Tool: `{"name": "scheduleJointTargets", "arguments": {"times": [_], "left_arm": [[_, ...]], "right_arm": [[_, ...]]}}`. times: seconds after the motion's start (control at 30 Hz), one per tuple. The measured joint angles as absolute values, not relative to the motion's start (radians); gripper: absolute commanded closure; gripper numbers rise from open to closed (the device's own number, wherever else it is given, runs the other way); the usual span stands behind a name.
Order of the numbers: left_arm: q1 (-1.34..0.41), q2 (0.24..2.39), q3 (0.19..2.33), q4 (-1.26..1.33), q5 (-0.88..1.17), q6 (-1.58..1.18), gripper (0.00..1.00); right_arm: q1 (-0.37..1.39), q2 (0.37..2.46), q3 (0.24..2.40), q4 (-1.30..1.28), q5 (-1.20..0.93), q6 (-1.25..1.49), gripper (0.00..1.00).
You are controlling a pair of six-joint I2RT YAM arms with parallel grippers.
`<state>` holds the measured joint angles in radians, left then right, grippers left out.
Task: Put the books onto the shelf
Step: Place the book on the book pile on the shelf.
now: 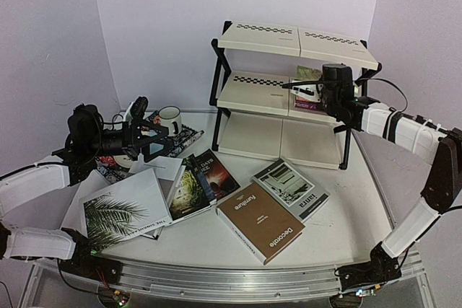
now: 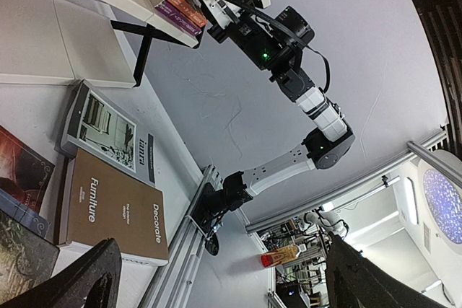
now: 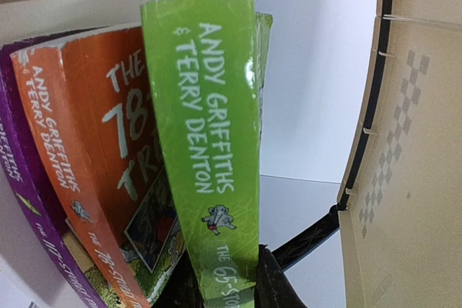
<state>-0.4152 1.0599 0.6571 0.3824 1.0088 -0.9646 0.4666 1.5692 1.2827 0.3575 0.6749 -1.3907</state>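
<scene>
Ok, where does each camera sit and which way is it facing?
Top external: above and behind the arm bases, looking down over the table toward the shelf; left arm and right arm show.
Left wrist: on the left arm, facing sideways across the table toward the right arm; fingers of the open left end effector frame the bottom.
Right wrist: at the shelf, facing the green book gripped by the right end effector.
Shared: top and left wrist both see the Decorate book.

Pale lilac walls [image 1: 159, 19] fill the upper frame above a white table [image 1: 346, 200], with a metal rail [image 1: 231, 283] along its bottom edge. In the left wrist view a round light [image 2: 444, 203] glows at the right edge.
</scene>
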Motion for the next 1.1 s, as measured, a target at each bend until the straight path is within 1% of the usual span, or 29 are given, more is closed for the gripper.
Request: {"name": "scheduleJointTargets", "arguments": {"times": [0.07,0.23,0.33,0.5,0.57,0.77,0.9,1.1], "left_arm": [[-0.415,1.060,0.657,0.382,1.009,-0.965,0.01],[-0.415,1.060,0.657,0.382,1.008,-0.965,0.01],[-0.415,1.060,0.657,0.382,1.008,-0.965,0.01],[-0.415,1.060,0.657,0.382,1.008,-0.965,0.00],[-0.415,1.060,0.657,0.382,1.008,-0.965,0.01],[-0.415,1.060,0.657,0.382,1.008,-0.965,0.00],[-0.415,1.060,0.657,0.382,1.008,-0.965,0.01],[-0.415,1.060,0.657,0.382,1.008,-0.965,0.01]], "right_arm": [[0.466,1.569,1.283,0.353,0.675,-1.390,0.74],[0.465,1.569,1.283,0.317,0.679,-1.382,0.55],[0.465,1.569,1.290,0.279,0.684,-1.367,0.49],[0.465,1.561,1.318,0.220,0.686,-1.335,0.35],[0.465,1.558,1.328,0.201,0.685,-1.319,0.33],[0.465,1.548,1.338,0.129,0.669,-1.295,0.31],[0.465,1.548,1.342,0.112,0.664,-1.286,0.23],[0.465,1.548,1.374,0.082,0.658,-1.278,0.22]]}}
